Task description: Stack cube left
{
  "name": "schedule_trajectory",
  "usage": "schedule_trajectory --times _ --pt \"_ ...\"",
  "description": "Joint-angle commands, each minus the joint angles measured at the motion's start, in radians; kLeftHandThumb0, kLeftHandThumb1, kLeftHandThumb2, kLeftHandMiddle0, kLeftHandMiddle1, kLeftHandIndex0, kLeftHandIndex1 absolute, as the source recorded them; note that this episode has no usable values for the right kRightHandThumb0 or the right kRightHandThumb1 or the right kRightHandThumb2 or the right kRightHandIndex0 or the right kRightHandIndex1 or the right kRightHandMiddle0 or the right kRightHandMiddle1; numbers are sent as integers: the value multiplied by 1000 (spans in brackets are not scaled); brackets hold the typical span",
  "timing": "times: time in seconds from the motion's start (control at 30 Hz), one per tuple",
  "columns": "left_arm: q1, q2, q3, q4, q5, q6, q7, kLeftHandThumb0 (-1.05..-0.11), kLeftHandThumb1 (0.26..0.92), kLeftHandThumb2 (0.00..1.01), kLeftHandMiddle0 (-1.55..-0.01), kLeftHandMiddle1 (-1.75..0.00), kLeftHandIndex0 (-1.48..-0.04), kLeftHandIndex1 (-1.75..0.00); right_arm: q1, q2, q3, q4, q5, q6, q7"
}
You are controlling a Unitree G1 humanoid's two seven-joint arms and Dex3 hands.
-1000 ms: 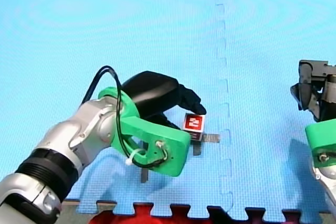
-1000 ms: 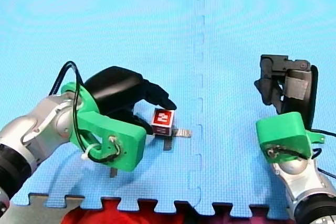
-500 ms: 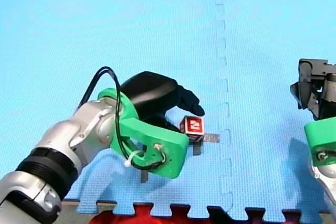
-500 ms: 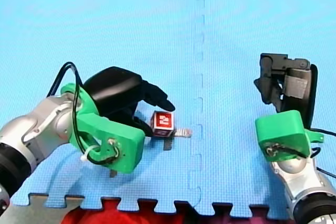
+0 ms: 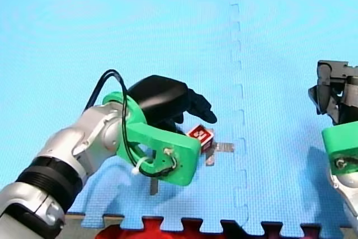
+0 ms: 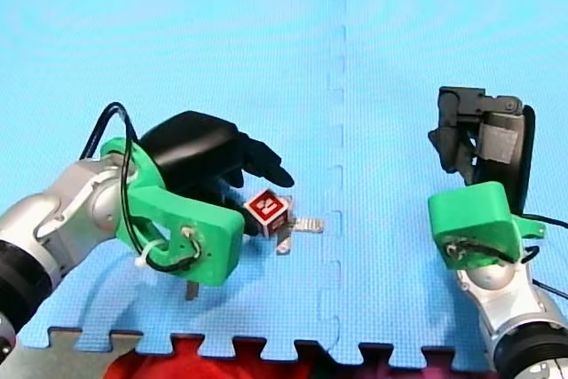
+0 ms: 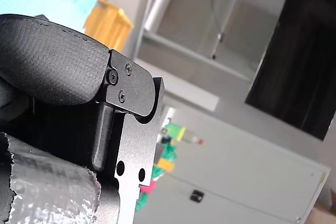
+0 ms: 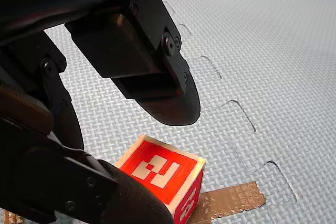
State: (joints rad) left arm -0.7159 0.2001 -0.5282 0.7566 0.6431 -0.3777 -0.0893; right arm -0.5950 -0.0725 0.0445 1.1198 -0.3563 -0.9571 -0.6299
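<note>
Down on blue mat (image 5: 168,26), left robot hand (image 5: 168,102) resting against red cube (image 5: 200,135); right robot hand (image 6: 479,135) apart, empty.

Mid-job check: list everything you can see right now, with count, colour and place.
mat: 2 joined tiles, blue, covering the work surface
cube: 1, red with a white marker on top, near the mat's front centre, tilted, on the tape
tape: 3 strips, grey-brown, two under and beside the cube, one nearer the front edge
cloth: 1, red, beyond the mat's front edge
cabinet: 1, grey, in the room behind the hand in the first wrist view
box: 1, yellow, same background
left hand: 1, black with green wrist mount, at the cube and touching it
right hand: 1, black with green wrist mount, over the mat's right side, holding nothing
</note>
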Motion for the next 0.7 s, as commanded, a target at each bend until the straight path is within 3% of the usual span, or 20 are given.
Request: schedule_trajectory --times 0.0,0.27,0.57,0.6,0.67 --pt "8 4 1 -20 3 10 -6 -1022 798 9 -807 -1246 -772 -15 -4 -4 3 -4 -4 8 -10" --pt "1 11 -1 39 -4 -51 16 -1025 809 1 -860 -838 -858 -2 -1 0 8 -10 0 11 -11" --pt "-2 12 2 48 -9 -68 4 -1023 804 0 -888 -765 -819 0 4 1 7 -12 10 8 -1" --pt "4 23 6 31 -11 -62 -9 -1025 805 1 -891 -760 -814 0 6 1 7 -11 11 7 0" --pt "37 76 28 -55 -31 -53 -61 -1039 819 7 -909 -757 -795 0 9 0 5 -11 14 4 3"
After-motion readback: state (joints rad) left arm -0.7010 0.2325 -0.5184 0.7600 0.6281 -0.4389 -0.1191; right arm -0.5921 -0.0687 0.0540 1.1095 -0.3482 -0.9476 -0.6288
